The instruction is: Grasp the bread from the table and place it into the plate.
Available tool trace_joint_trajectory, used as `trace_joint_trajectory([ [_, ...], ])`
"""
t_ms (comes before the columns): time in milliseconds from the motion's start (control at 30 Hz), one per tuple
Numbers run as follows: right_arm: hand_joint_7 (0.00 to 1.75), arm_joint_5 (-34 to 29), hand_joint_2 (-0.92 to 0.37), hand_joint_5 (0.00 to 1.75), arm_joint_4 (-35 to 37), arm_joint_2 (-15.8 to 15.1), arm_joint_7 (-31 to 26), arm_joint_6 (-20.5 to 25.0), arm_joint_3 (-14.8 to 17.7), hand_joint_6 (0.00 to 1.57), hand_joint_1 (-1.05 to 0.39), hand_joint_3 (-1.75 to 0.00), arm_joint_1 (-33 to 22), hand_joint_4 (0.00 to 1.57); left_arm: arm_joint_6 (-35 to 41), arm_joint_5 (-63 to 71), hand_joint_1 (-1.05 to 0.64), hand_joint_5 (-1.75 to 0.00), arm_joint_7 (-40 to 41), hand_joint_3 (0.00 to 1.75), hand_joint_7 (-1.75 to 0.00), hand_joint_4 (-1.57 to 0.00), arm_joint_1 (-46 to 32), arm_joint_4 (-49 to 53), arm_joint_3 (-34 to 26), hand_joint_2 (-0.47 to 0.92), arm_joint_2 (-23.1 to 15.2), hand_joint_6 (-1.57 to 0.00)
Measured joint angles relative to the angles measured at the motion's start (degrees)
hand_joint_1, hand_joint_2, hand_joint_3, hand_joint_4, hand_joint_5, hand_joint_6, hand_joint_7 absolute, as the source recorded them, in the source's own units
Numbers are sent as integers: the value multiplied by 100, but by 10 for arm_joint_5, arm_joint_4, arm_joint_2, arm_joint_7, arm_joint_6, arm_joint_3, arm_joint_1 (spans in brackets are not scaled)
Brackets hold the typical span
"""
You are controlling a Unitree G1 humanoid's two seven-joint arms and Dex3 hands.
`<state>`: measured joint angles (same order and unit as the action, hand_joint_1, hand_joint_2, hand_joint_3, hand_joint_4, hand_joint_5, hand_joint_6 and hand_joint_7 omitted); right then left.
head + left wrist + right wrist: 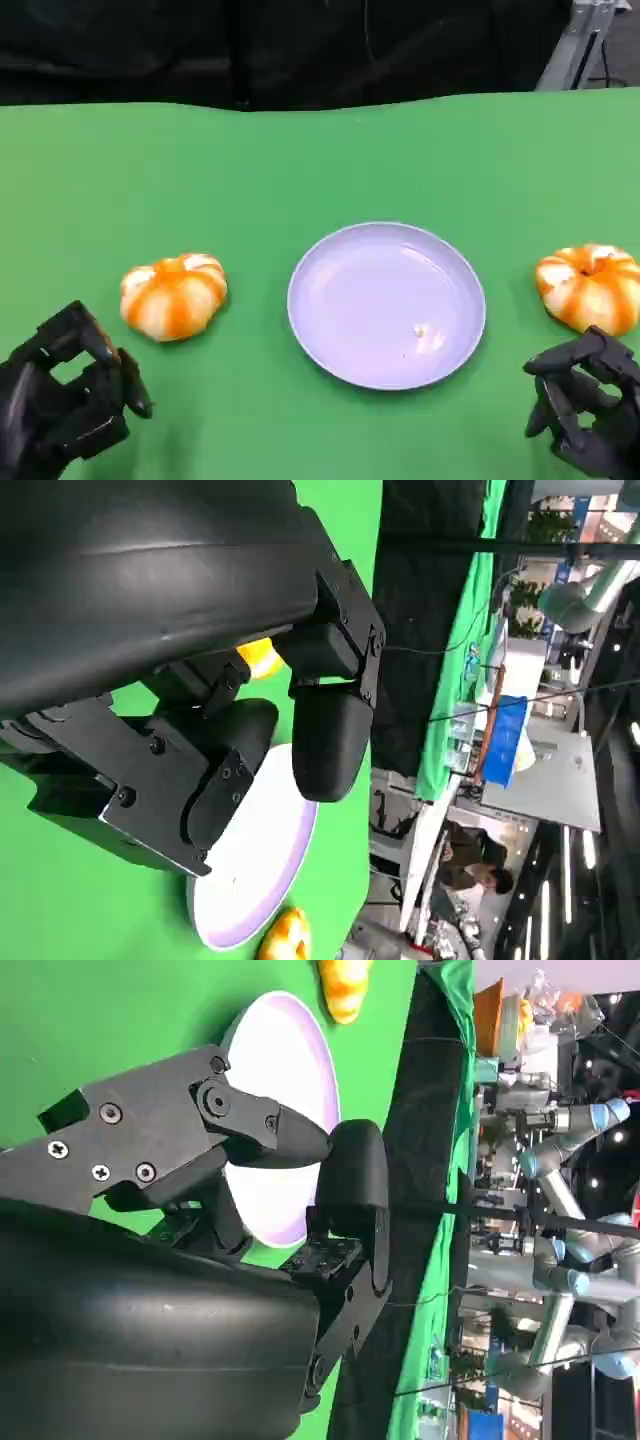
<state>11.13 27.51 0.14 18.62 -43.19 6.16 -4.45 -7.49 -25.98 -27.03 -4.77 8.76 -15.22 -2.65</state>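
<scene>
Two pumpkin-shaped breads sit on the green counter [320,160], flanking the empty lavender plate [386,304]. The left bread [173,296] lies at one o'clock of the left robot hand [65,395]; the right bread [590,287] lies at twelve o'clock of the right robot hand [585,410]. Both robot hands hold nothing, fingers closed or nearly so.

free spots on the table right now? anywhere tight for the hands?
Free: the wide green strip behind the plate, and the front-centre cloth between left hand and right hand. The plate itself is bare. Tight: left hand sits close to the left bread; right hand is just in front of the right bread.
</scene>
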Motion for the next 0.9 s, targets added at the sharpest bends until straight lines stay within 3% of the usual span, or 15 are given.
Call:
trace_joint_trajectory([
  [467,133,2,-83,162,0,0,5,0,0,81,-16,-65,0,83,-1,3,1,-175,0,152,-175,-96,0,0,0,50,0,-74],
  [567,134,2,-82,162,0,0,5,0,0,81,-17,-65,0,83,-5,11,2,-175,3,140,-169,-78,0,0,1,53,0,-64],
  [633,134,2,-81,163,-1,0,5,1,0,80,-17,-67,0,82,-20,24,-6,-156,5,95,-129,-51,-1,1,1,66,0,-57],
  [667,134,2,-81,163,-2,0,5,3,0,80,-17,-67,0,81,-36,35,-11,-145,8,83,-117,-44,-1,2,2,69,0,-53],
  [733,134,1,-80,164,-9,0,4,7,-1,81,-17,-67,-1,81,-67,60,-22,-103,20,42,-73,-38,-1,6,3,85,0,-50],
  [767,134,-1,-80,164,-11,0,0,7,-1,81,-17,-68,-1,81,-82,80,-30,-89,32,31,-56,-34,-1,6,5,89,0,-48],
  [833,134,-9,-80,164,-12,0,-7,6,-1,80,-17,-68,-1,81,-113,119,-34,-81,51,26,-46,-31,-2,7,9,91,-1,-48],
  [900,132,-12,-82,162,-12,1,-9,6,-2,81,-17,-67,-1,82,-136,153,-58,-55,64,31,-21,-27,-3,7,17,92,-7,-47],
])
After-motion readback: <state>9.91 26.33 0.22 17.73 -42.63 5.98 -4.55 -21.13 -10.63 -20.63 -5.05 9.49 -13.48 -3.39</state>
